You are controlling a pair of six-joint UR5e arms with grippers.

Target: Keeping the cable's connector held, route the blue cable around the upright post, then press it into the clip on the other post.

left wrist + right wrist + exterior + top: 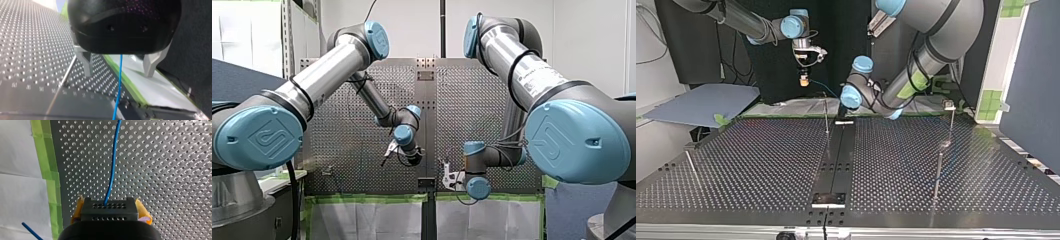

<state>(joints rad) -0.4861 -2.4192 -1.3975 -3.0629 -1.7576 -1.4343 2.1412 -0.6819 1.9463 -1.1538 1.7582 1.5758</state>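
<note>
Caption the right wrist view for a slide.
Yellow-padded, my right pincer clamps the black connector while the blue cable runs ahead over the perforated table.

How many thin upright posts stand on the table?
4 posts, in the top view: one centre back, one far right, one near right, one near left; others may be hidden.

Our silver-tubed left arm (329,70) and matching silver-tubed right arm (517,60) are brushed metal cylinders joined by dark grey housings; round pale blue caps (259,137) close each joint (the largest bear an embossed logo); thin black cables (304,100) loop around the tubes; small printed lettering (532,76) runs along the right tube; our glossy black rounded left gripper (118,74) carries bare grey metal fingers (86,62); our black-bodied right gripper (108,206) shows yellow-orange pads (144,213).
</note>
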